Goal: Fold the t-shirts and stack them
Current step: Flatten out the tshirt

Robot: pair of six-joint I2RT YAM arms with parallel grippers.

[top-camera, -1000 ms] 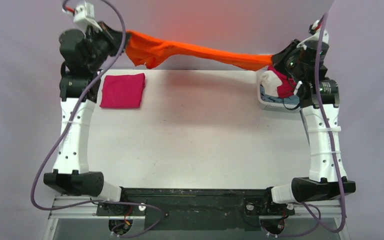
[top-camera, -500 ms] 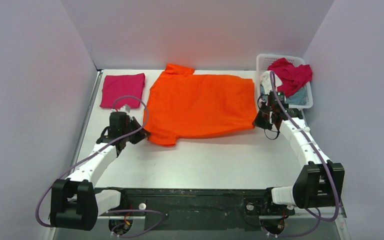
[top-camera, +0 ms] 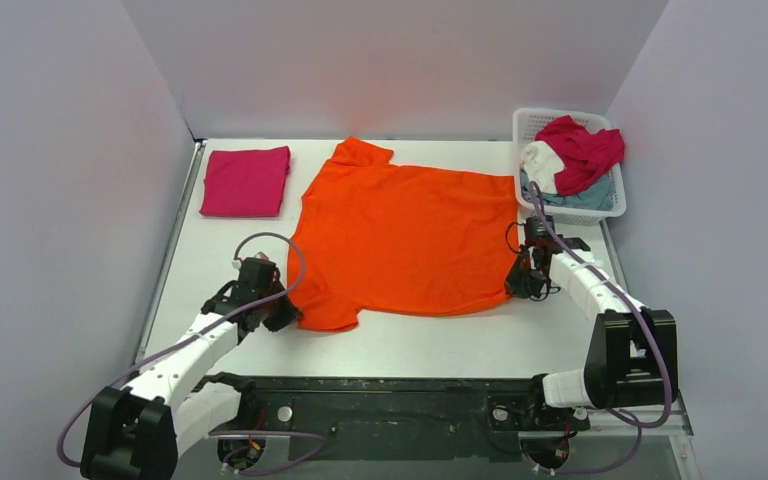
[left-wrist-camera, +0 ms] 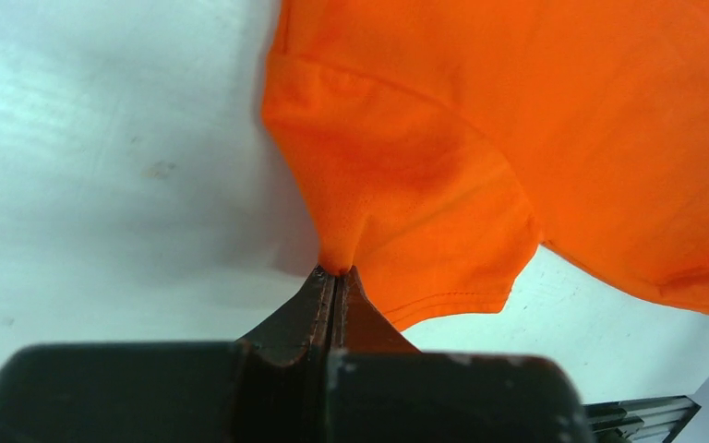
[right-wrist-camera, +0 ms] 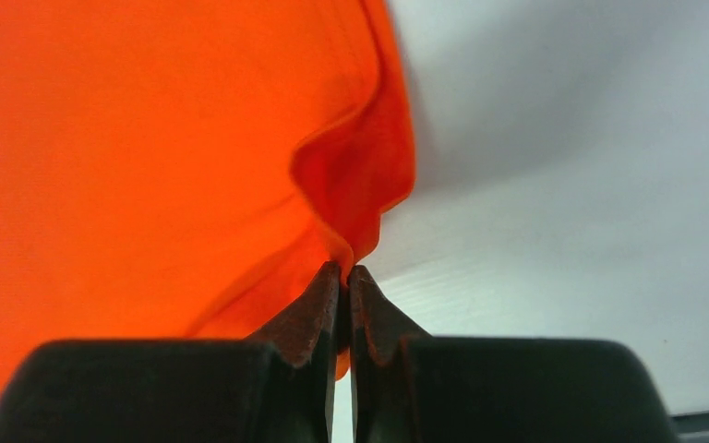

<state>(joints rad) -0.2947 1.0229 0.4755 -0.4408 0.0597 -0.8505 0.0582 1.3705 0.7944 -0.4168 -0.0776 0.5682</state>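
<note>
Starting far left of the white basket (top-camera: 532,128), the magenta t-shirt (top-camera: 245,181) lies folded in a flat square. Well left of the basket and nearer than it, the left gripper (left-wrist-camera: 335,277) has its jaws pressed fully together on a small peak of cloth, at what looks like the near sleeve of the orange t-shirt (top-camera: 400,240). That shirt lies spread flat just left of the basket, its far right corner close to the basket's wall. Just in front of the basket, the right gripper (right-wrist-camera: 345,273) is likewise clamped tight on the shirt's near right corner, where the cloth buckles into a fold at the tips. Inside the basket a crimson t-shirt (top-camera: 588,148) is heaped over white cloth (top-camera: 538,160) and grey-blue cloth (top-camera: 585,197).

The orange cloth looks thin, light and quite limp: it tents where pinched and has no stiffness to hold a fold line by itself. It should slide readily on the smooth table (top-camera: 410,335) and is not fragile, so a small firm pinch suffices. Hems, cuffs and corners seem the best holds, taken in pairs to keep the edge between them taut.
</note>
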